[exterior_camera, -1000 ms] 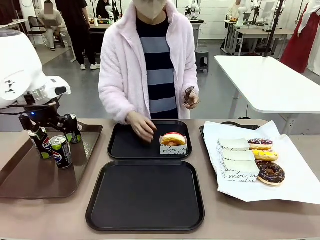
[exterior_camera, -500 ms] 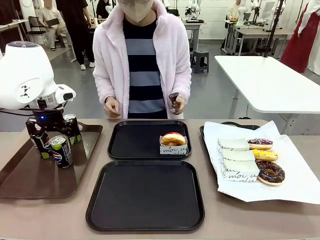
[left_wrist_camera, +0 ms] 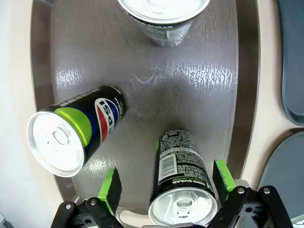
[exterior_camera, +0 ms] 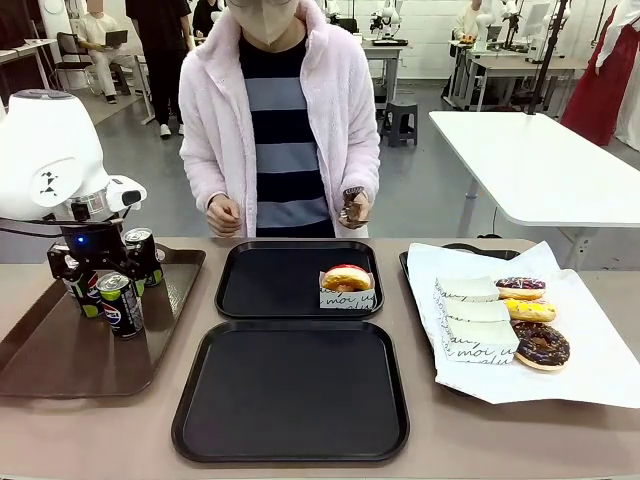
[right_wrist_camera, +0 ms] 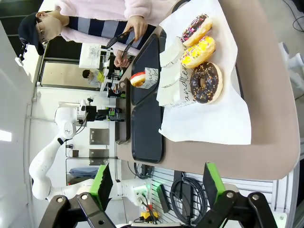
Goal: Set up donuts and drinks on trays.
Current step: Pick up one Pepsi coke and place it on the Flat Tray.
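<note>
At middle left, the left hand [exterior_camera: 97, 268] is hanging with fingers apart around an upright drink [left_wrist_camera: 183, 190] on the brown tray [exterior_camera: 60, 360]. The right hand [right_wrist_camera: 156, 183] is gaping, empty. A sleeved donut [exterior_camera: 347, 279] is sitting on the upper black tray [exterior_camera: 260, 290].

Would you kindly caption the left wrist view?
Open left claw straddling a soda can on the brown tray, two more cans beyond.

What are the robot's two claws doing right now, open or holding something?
Left gripper: open, with its fingers either side of a standing soda can.
Right gripper: open, holding nothing.
</note>
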